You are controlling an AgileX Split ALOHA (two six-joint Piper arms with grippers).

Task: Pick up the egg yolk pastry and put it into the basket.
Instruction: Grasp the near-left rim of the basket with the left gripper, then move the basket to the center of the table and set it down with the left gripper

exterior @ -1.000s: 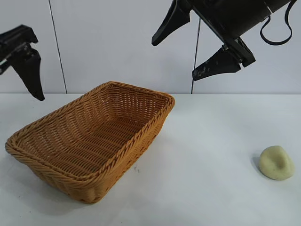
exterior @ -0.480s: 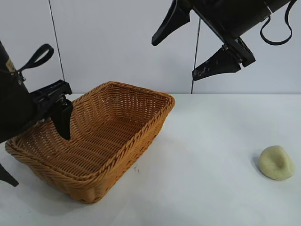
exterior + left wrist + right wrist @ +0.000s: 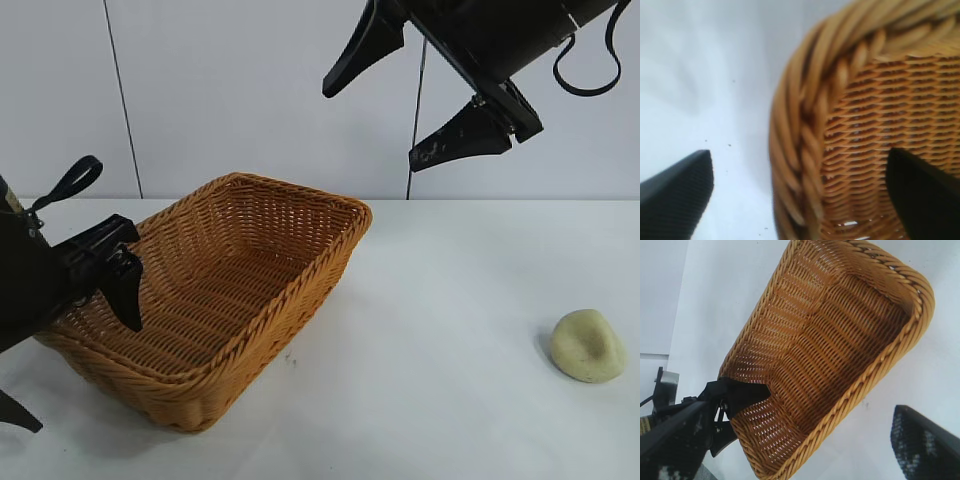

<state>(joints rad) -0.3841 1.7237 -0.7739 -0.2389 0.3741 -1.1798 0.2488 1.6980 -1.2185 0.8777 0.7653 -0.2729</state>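
Note:
The egg yolk pastry (image 3: 588, 345), a pale yellow lump with a dent, lies on the white table at the right, far from both grippers. The orange-tan wicker basket (image 3: 310, 280) stands at centre-left, with nothing inside that I can see. My left gripper (image 3: 70, 350) is open and straddles the basket's left braided rim (image 3: 805, 125): one finger is inside the basket, the other outside over the table. In the left wrist view this gripper (image 3: 799, 160) has the rim between its fingers, touching neither. My right gripper (image 3: 372, 125) hangs open high above the basket's far corner, holding nothing.
The right wrist view looks down into the basket (image 3: 890, 360), with the left arm's gripper (image 3: 740, 392) at its left end. White table (image 3: 440, 300) lies between the basket and the pastry. A white panelled wall stands behind.
The left arm has swung down from the upper left to the basket's left rim, one finger now inside it. The right arm, the basket and the pastry have not moved.

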